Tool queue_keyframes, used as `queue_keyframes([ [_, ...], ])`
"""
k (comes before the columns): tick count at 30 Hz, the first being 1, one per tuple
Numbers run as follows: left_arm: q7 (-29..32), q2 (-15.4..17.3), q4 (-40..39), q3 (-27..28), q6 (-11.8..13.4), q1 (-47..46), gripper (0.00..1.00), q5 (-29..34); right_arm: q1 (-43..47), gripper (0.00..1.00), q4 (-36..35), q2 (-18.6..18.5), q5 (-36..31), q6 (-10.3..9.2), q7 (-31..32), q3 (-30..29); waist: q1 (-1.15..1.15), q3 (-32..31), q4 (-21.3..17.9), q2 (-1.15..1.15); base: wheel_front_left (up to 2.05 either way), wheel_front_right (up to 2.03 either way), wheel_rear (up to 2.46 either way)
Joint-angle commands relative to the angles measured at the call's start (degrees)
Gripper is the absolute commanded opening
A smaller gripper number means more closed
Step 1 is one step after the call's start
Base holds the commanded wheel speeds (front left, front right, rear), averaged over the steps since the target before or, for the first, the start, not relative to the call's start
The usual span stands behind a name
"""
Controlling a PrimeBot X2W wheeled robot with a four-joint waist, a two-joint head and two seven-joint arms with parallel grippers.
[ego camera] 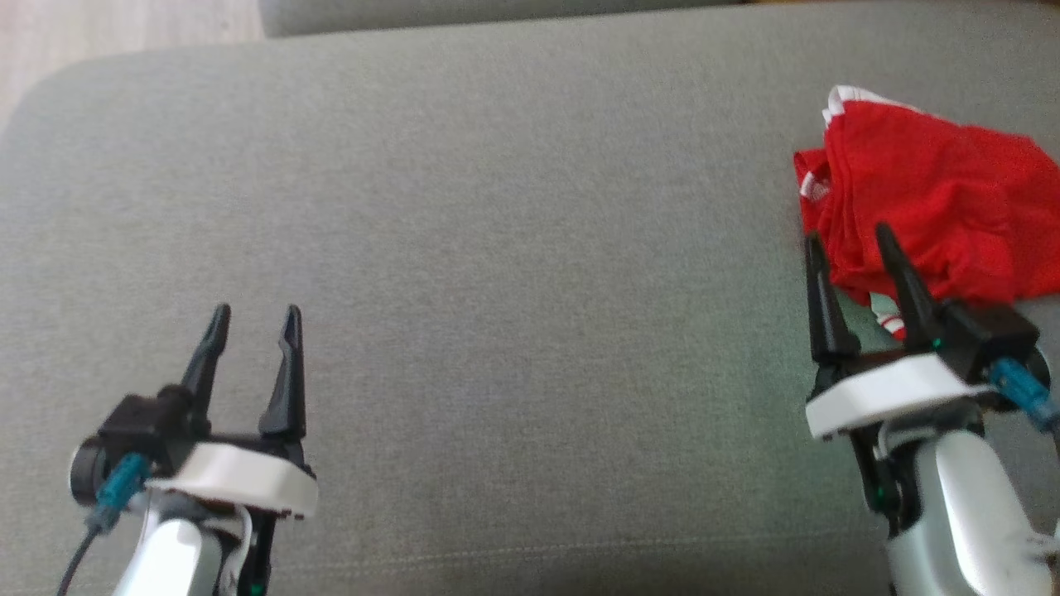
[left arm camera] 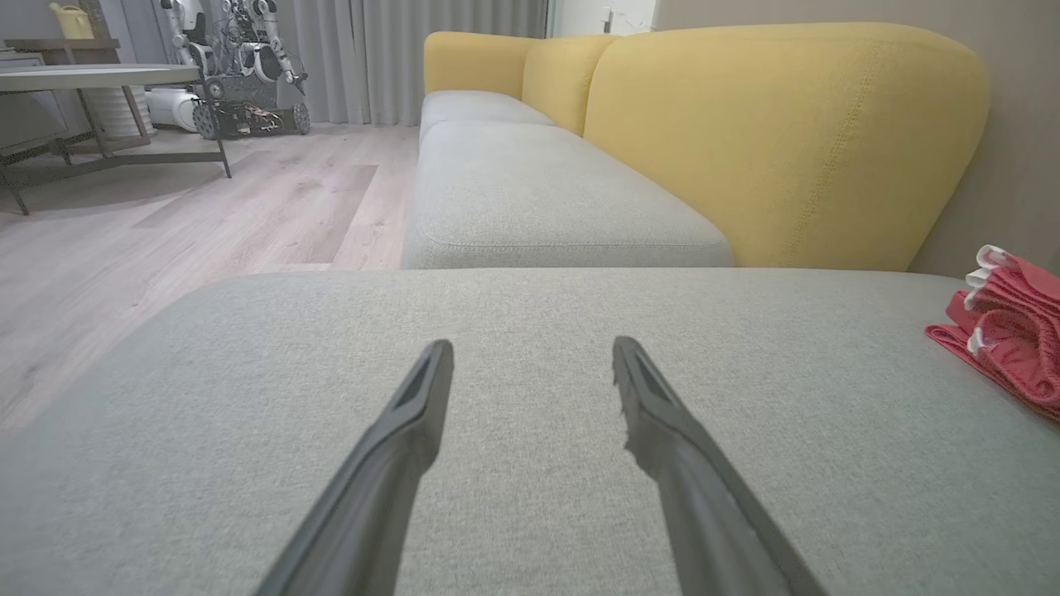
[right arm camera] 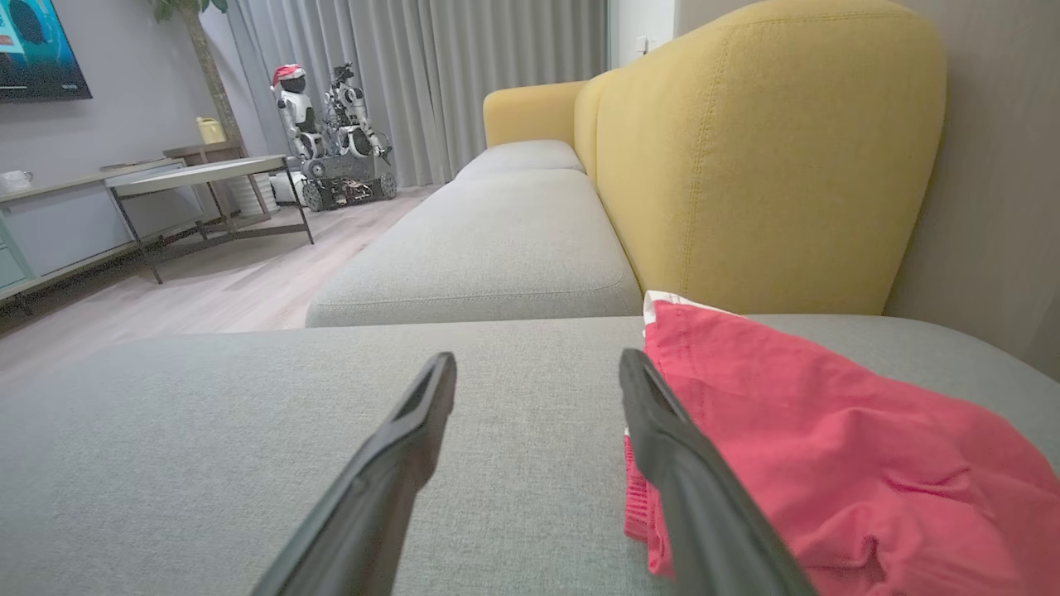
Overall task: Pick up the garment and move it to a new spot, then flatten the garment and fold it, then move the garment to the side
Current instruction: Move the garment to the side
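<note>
Closest to the robot, the left gripper [ego camera: 255, 313] hangs over the near left part of the grey cushion [ego camera: 513, 207]. Its two fingers are spread wide and hold nothing. The right gripper [ego camera: 849, 236] is over the near right part of the cushion. It is spread wide too, with nothing in it. One of its fingers is right at the edge of the red garment [ego camera: 927, 190], but I cannot tell if it touches.

The garment lies on the right side of the cushion, in a soft, lumpy pile with white trim. From the left wrist it looks like layers stacked up.

This could be a messy garment waiting to be picked up. It could also be a folded one that now sits at the side, job done. The pictures do not say which, so I cannot name the next move.

Past the cushion's far edge come more grey seats and a yellow backrest [left arm camera: 778, 141]. Farther off are a table [right arm camera: 207, 170], another robot [right arm camera: 331, 141] and a wall screen [right arm camera: 33, 50].

A small white mark on the garment is too tiny to read. The screen is too blurry for words.
</note>
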Motion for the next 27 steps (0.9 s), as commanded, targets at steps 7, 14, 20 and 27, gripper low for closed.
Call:
queue_keyframes([
  [7,0.44,1.86,-3.07,1.06,1.0,1.87,1.0,0.3,5.62,1.0,-7.86,0.43,0.41,-0.04,3.16,1.7,0.0,-4.6,1.65,0.0,0.0,0.0,0.0],
  [14,1.16,2.55,-3.48,0.33,1.73,4.55,1.0,0.78,10.21,1.0,-10.56,0.44,0.53,-0.04,5.76,1.4,0.0,-8.05,1.51,0.0,0.0,0.0,0.0],
  [20,1.62,2.74,-4.26,-0.08,2.31,6.32,1.0,0.74,12.56,1.0,-12.11,0.44,0.61,-0.04,6.75,0.41,0.0,-9.6,1.56,0.0,0.0,0.0,0.0],
  [27,2.11,3.13,-5.12,-0.26,3.12,7.8,1.0,0.8,14.07,1.0,-12.74,0.44,0.8,-0.04,7.22,-0.45,0.0,-10.82,1.56,0.0,0.0,0.0,0.0],
])
